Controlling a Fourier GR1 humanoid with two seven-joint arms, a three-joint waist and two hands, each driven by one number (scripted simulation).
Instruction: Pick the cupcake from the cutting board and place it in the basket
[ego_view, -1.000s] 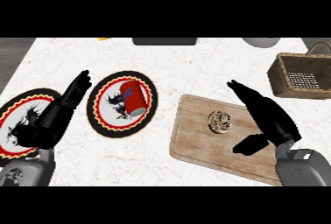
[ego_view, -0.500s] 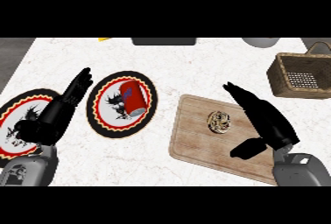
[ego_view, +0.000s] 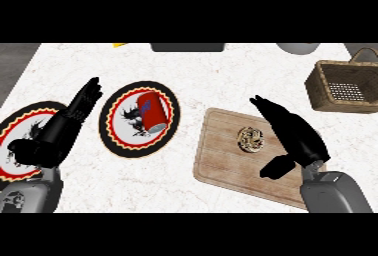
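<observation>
The cupcake (ego_view: 251, 138) sits in the middle of the cutting board (ego_view: 221, 160), not yet touched. The right hand (ego_view: 294, 137) is just beside it, with straight fingers and holding nothing. To grasp well, it should move left over the cupcake, then close around it. The basket (ego_view: 325, 95) waits further back on the right. The left hand (ego_view: 63, 131) rests open near the plates.

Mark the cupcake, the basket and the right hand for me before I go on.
cupcake (ego_view: 251, 138): head view, middle of its top, on the cutting board.
basket (ego_view: 325, 97): head view, its near left wall.
right hand (ego_view: 299, 137): head view, back of the hand, just right of the cupcake.
</observation>
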